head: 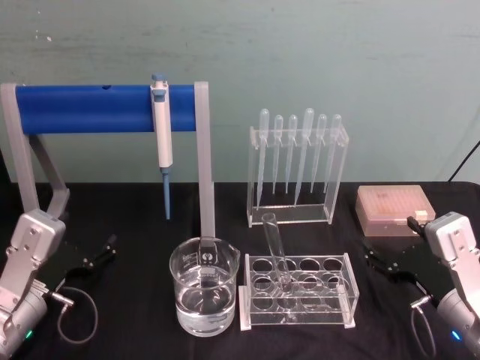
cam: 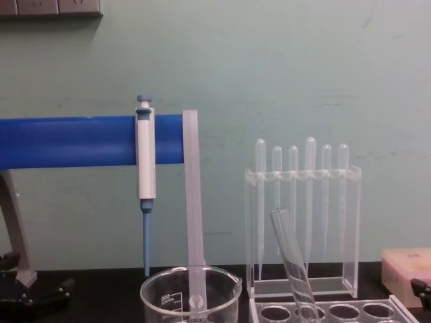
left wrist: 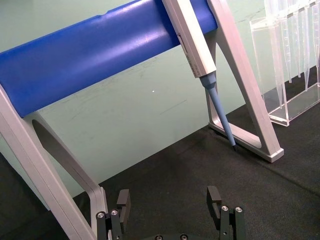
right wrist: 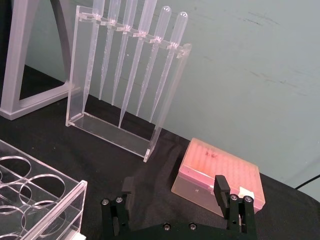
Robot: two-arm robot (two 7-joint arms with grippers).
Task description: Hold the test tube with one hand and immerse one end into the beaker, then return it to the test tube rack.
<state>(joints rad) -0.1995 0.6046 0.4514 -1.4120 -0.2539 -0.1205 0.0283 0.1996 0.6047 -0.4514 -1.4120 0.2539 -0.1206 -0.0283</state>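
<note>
Head view: the test tube point(head: 276, 251) leans in a hole toward the left end of the clear test tube rack point(head: 298, 321), its open rim uppermost; the beaker point(head: 204, 289), part-filled with clear liquid, stands just left of the rack on the black tabletop point(head: 135, 330); the left pincer point(head: 101, 255) sits low at the left, well apart from the beaker; the right pincer point(head: 380, 262) sits low at the right, near a pink box point(head: 395, 210).

Left wrist view: the left pincer point(left wrist: 168, 200) is spread wide with nothing between its fingers, facing the pipettor point(left wrist: 197, 45) hung on a blue bar point(left wrist: 90, 55).

Right wrist view: the right pincer point(right wrist: 167, 200) is likewise spread and empty, before the pink box point(right wrist: 220, 175) and the pipette stand point(right wrist: 120, 75).

Chest view: the tube point(cam: 293, 262) tilts out of the rack; the beaker point(cam: 190, 293) stands to its left.
</note>
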